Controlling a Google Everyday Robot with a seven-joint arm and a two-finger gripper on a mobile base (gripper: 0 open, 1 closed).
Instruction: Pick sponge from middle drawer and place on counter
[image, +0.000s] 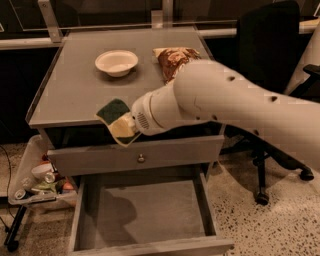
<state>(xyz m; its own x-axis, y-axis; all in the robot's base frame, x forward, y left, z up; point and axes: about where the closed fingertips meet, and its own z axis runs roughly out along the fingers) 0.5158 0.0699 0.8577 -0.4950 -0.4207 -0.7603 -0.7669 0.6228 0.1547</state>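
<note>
Nearest, the middle drawer (150, 212) stands pulled out, its flat grey floor bare with nothing lying in it; just above it sits a closed drawer front (175, 152) with 1 small round knob (141, 158). Up from there, at the front lip of the counter (70, 95), the sponge (114, 111) hangs in the air, tilted, green layer upward and yellow foam below, its lower corner out past the edge and its upper part over the grey top. The gripper (126, 124) is at the tip of the thick white arm (225, 105), which reaches in from the right. One of its 2 fingers shows in front of the sponge, and since the sponge rests on nothing they look clamped on it. The step in hand, as I judge it, is the carry-over and set-down: move further in over the top so the whole sponge passes the raised edge, lower until the foam meets the surface, then part the fingers and draw off upward. The open stretch of counter at front left looks the safest spot, well apart from the white bowl (116, 62) and the chip bag (172, 57) further back. Left of the cabinet, low down, stands a tray of small clutter (37, 182); speckled floor (245, 200) lies to the right, and a dark office chair (265, 60) stands behind the arm.
</note>
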